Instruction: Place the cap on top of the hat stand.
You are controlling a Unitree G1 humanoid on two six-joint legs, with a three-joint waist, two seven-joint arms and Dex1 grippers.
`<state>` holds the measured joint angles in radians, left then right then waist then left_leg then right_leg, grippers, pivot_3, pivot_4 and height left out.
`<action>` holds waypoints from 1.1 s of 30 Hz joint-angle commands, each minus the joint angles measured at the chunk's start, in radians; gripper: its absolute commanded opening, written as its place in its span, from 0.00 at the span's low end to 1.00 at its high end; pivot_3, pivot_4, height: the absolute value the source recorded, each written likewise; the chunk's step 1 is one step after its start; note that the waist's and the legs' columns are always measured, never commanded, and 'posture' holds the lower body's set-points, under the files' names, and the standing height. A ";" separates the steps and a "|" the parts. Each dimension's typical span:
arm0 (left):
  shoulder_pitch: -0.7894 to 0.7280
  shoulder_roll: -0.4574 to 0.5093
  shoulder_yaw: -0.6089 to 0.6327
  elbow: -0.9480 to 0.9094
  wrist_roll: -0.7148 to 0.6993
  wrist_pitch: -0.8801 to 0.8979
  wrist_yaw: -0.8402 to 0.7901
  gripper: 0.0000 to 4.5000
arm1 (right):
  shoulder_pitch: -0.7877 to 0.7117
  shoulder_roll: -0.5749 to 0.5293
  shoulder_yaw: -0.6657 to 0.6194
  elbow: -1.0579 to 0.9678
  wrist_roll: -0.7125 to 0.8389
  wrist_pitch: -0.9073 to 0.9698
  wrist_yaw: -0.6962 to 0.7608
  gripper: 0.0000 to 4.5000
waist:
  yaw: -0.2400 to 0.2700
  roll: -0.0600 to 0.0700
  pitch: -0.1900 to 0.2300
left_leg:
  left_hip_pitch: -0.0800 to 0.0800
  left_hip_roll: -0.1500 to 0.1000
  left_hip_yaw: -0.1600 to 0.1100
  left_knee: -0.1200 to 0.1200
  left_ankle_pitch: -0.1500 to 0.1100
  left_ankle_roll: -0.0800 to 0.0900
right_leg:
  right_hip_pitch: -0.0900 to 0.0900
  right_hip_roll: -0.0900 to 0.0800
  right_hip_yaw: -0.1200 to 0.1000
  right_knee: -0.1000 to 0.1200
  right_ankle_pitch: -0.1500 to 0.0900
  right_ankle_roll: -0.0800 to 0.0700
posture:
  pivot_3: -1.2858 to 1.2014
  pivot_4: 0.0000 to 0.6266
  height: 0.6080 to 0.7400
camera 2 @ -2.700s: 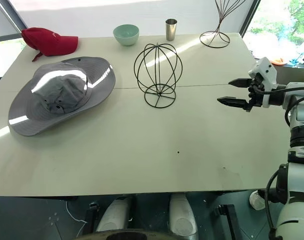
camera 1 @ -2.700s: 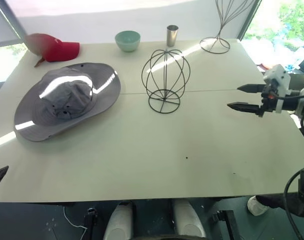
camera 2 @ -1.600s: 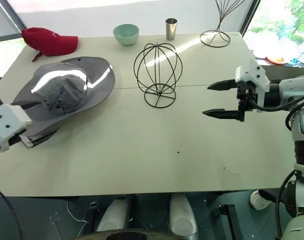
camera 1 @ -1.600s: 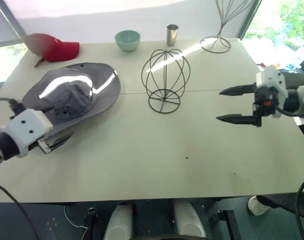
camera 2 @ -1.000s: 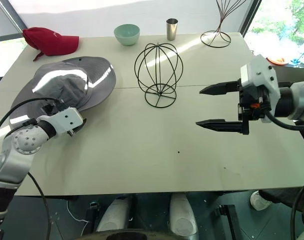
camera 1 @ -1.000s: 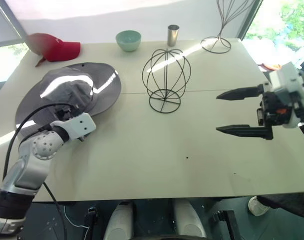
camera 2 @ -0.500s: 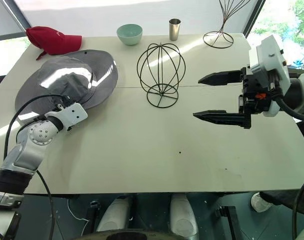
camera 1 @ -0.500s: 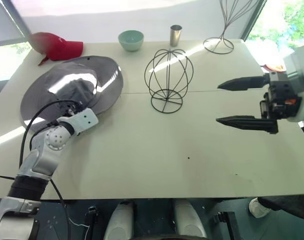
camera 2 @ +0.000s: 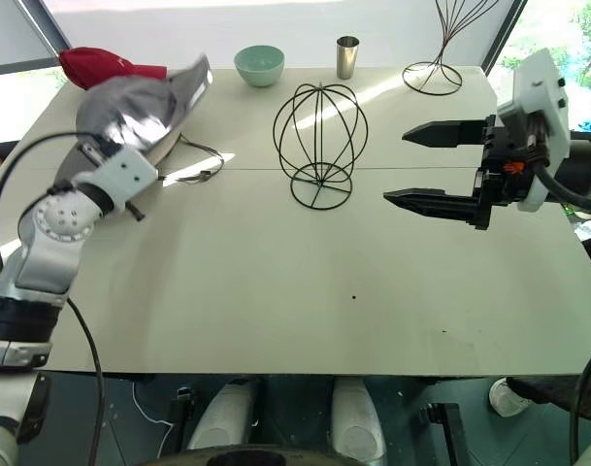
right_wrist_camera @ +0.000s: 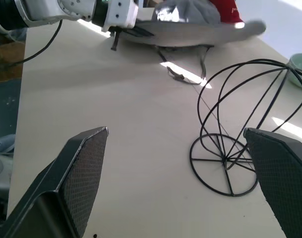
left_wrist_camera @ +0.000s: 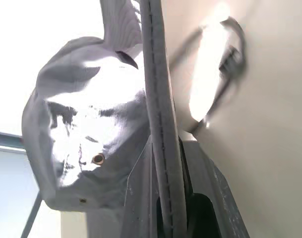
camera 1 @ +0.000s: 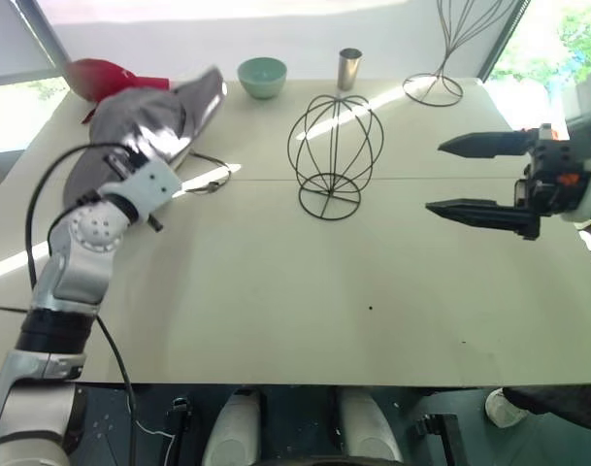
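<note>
The left gripper (camera 1: 151,175) is clamped on the brim of the grey sun hat (camera 1: 149,121), held off the table (camera 1: 305,291) at far left. Soft and light, the hat droops from that one edge hold, chin cord dangling. The right gripper (camera 2: 441,165) hovers empty, fingers wide. The globe-shaped wire stand (camera 1: 335,153) stands mid-table with bare tabletop between; it looks tippable.

Cap (camera 1: 154,112) (brim-held) in left gripper (camera 1: 145,155)
</note>
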<state>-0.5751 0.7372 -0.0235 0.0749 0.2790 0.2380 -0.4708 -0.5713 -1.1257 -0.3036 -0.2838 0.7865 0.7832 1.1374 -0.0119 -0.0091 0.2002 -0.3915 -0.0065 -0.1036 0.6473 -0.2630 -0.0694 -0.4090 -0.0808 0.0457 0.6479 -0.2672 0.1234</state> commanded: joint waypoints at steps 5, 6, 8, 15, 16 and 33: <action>-0.352 -0.040 -0.032 -0.069 -0.033 -0.121 -0.046 0.01 | 0.005 -0.037 -0.080 0.051 -0.027 -0.041 -0.010 1.00 | -0.001 -0.002 0.001 | -0.002 -0.001 -0.001 0.001 0.000 0.000 | 0.000 -0.001 -0.001 -0.001 0.000 0.001 | 0.52 0.24 1.00; -0.381 -0.051 -0.050 -0.071 -0.028 -0.147 -0.052 0.01 | 0.009 -0.037 -0.089 0.051 -0.023 -0.037 -0.014 1.00 | -0.002 -0.002 0.001 | -0.001 -0.001 -0.001 0.001 0.000 0.000 | 0.000 -0.001 -0.001 -0.001 0.000 0.001 | 0.52 0.24 1.00; -0.415 -0.059 -0.101 -0.078 0.007 -0.246 -0.063 0.01 | 0.018 -0.036 -0.109 0.047 -0.014 -0.025 -0.024 1.00 | -0.004 -0.002 0.001 | -0.001 -0.001 -0.001 0.000 0.000 0.000 | 0.000 -0.001 -0.001 -0.001 0.000 0.001 | 0.52 0.24 1.00; -0.387 0.010 -0.250 -0.036 0.216 -0.636 -0.013 0.01 | 0.061 -0.035 -0.168 0.021 -0.003 -0.003 -0.063 1.00 | -0.007 -0.002 0.001 | 0.000 -0.001 -0.001 0.000 0.000 0.001 | 0.000 0.000 0.000 0.000 0.000 0.001 | 0.52 0.24 1.00; -0.373 0.018 -0.262 -0.026 0.244 -0.679 0.003 0.01 | 0.070 -0.035 -0.179 0.016 0.000 0.001 -0.068 1.00 | -0.007 -0.002 0.001 | 0.000 -0.001 -0.001 0.000 0.000 0.001 | 0.000 0.000 0.000 0.000 0.000 0.001 | 0.52 0.24 1.00; -0.353 0.067 -0.425 0.177 0.783 -1.097 0.457 0.01 | 0.271 -0.050 -0.265 0.006 -0.076 -0.030 -0.081 1.00 | 0.002 -0.002 0.001 | 0.000 -0.002 -0.001 0.001 0.000 0.001 | 0.001 -0.001 0.000 0.000 0.001 0.002 | 0.52 0.24 1.00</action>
<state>-0.9122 0.8015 -0.4403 0.2487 1.0465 -0.8337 -0.0430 -0.2978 -1.1574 -0.5237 -0.2698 0.7203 0.7768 1.0583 -0.0099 -0.0112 0.2013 -0.3919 -0.0082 -0.1046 0.6486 -0.2631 -0.0687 -0.4078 -0.0817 0.0456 0.6480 -0.2663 0.1253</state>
